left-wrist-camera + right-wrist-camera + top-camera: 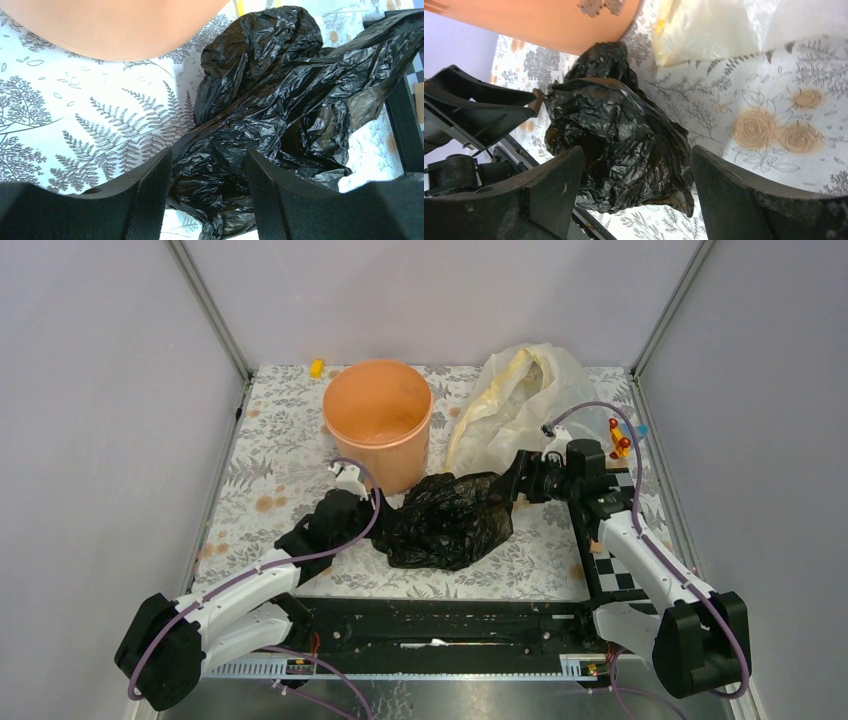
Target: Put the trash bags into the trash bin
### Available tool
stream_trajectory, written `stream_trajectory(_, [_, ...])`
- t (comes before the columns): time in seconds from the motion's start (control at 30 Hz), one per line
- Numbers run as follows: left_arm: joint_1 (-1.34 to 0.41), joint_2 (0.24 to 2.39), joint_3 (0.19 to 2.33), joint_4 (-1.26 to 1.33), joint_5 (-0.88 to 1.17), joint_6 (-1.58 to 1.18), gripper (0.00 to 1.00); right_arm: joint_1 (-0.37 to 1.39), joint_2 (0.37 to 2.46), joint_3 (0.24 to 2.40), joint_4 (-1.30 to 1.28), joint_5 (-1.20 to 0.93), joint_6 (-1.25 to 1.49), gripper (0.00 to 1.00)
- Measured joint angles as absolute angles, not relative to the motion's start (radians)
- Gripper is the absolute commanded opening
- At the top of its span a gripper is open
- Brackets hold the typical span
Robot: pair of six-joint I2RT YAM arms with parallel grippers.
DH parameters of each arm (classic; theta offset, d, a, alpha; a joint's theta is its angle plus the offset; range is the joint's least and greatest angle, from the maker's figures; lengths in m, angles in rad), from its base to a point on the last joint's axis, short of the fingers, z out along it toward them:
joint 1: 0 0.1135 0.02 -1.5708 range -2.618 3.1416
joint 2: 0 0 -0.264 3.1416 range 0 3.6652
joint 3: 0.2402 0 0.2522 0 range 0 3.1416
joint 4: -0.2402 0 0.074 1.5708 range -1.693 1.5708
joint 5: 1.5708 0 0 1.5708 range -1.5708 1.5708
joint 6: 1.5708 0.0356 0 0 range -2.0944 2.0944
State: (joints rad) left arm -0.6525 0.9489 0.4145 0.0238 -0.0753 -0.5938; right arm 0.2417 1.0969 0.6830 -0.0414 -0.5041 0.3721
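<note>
The black trash bag (445,520) lies crumpled on the table just in front of the peach-orange trash bin (378,420), which stands upright and open. My left gripper (383,518) is at the bag's left edge. In the left wrist view it (209,156) is open, with folds of the bag (280,90) between its fingers (150,195). My right gripper (513,487) is at the bag's right edge. In the right wrist view it (638,152) is wide open, with the bag (619,135) in front of and partly between its fingers (729,190). The bin's wall shows in both wrist views (115,30) (549,20).
A large cream-white plastic bag (515,400) lies behind the right gripper at the back right. A small yellow object (317,367) sits at the back left. A red-and-yellow item (622,445) and a checkered board (612,540) are on the right. Grey walls close in the table.
</note>
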Motion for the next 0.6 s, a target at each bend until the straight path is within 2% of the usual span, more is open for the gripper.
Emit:
stream_trajectory(0.07, [-0.653, 0.949, 0.41, 0.026, -0.091, -0.598, 0.57, 0.242, 1.097, 0.655, -0.031, -0.489, 0.38, 0.81])
stream_trajectory(0.23, [-0.653, 0.953, 0.379, 0.037, -0.116, -0.603, 0.56, 0.242, 1.105, 0.605, 0.014, -0.482, 0.4, 0.63])
stream_trajectory(0.3, [-0.653, 0.972, 0.372, 0.047, -0.117, -0.603, 0.55, 0.242, 1.119, 0.593, 0.027, -0.489, 0.406, 0.53])
stream_trajectory(0.5, [-0.651, 1.066, 0.371, 0.075, -0.125, -0.598, 0.54, 0.242, 1.174, 0.586, 0.067, -0.517, 0.424, 0.12])
stream_trajectory(0.6, [-0.65, 1.097, 0.371, 0.088, -0.13, -0.585, 0.54, 0.242, 1.196, 0.587, 0.073, -0.517, 0.428, 0.02])
